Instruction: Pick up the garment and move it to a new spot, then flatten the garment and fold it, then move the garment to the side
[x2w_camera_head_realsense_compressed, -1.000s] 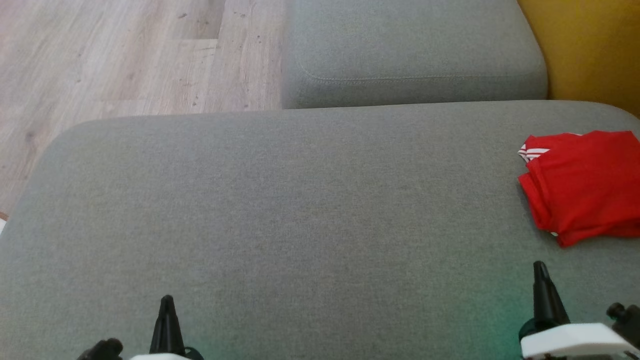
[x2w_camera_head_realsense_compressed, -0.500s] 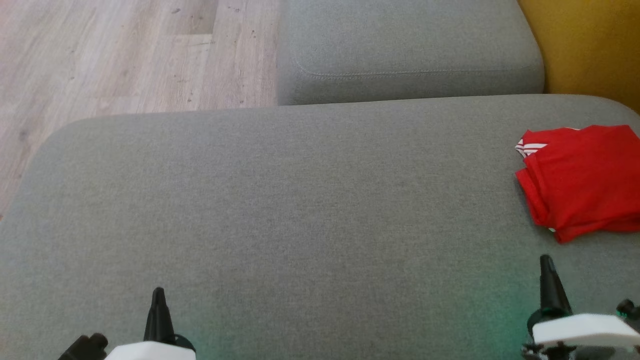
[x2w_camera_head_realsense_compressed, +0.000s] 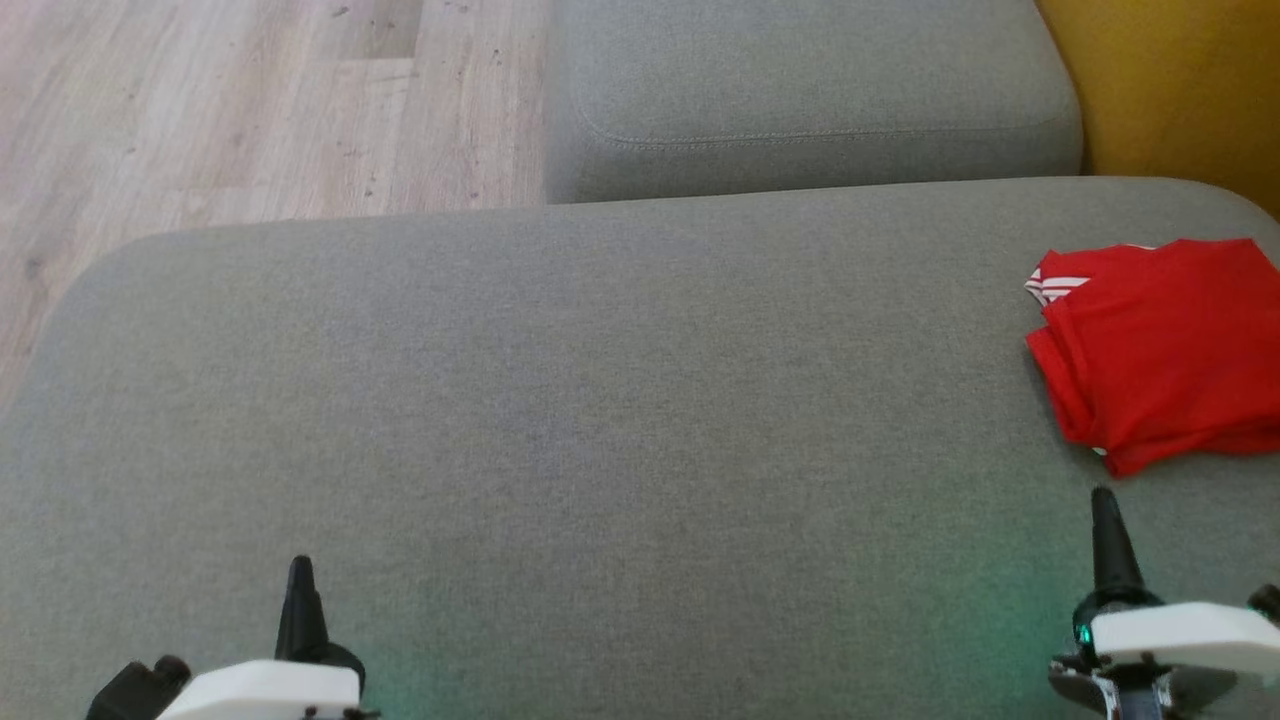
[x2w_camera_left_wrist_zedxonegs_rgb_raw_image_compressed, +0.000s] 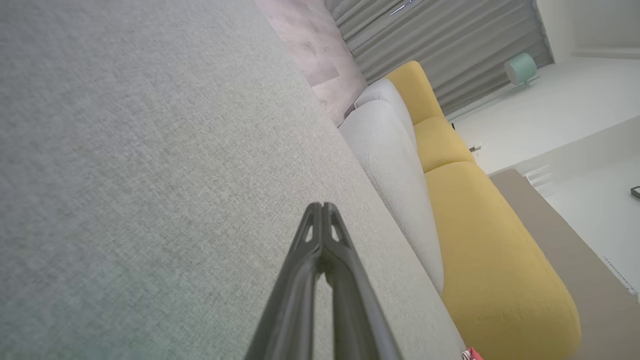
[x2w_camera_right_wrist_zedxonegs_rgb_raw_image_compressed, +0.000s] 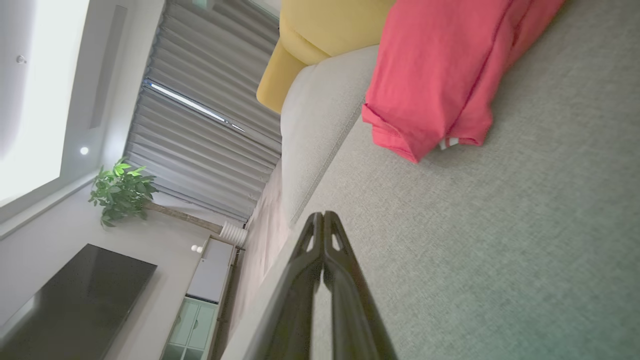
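Since the red garment (x2w_camera_head_realsense_compressed: 1160, 350) lies as a compact folded stack at the 3 o'clock edge of the grey cushion (x2w_camera_head_realsense_compressed: 600, 400), with a white-striped trim peeking out at its 10 o'clock corner, it looks deliberately parked out of the way, leaving the broad middle of the cushion bare. That placement suggests the folding is finished and the move to the side is at or near its end. The left gripper (x2w_camera_head_realsense_compressed: 300, 585) sits low at 7 o'clock, its two dark fingers pressed together with nothing between them, well apart from the cloth. The right gripper (x2w_camera_head_realsense_compressed: 1103, 520) stands at 5 o'clock, likewise pinched to a single point and empty. Its tip is near the garment's 7 o'clock corner but not touching it, which fits an arm with no further hold on the fabric. Beyond the cushion, a second grey cushion (x2w_camera_head_realsense_compressed: 800, 90) lies at 12 o'clock, a yellow seat (x2w_camera_head_realsense_compressed: 1180, 90) at 1 o'clock and wooden floor (x2w_camera_head_realsense_compressed: 200, 100) at 10 o'clock.
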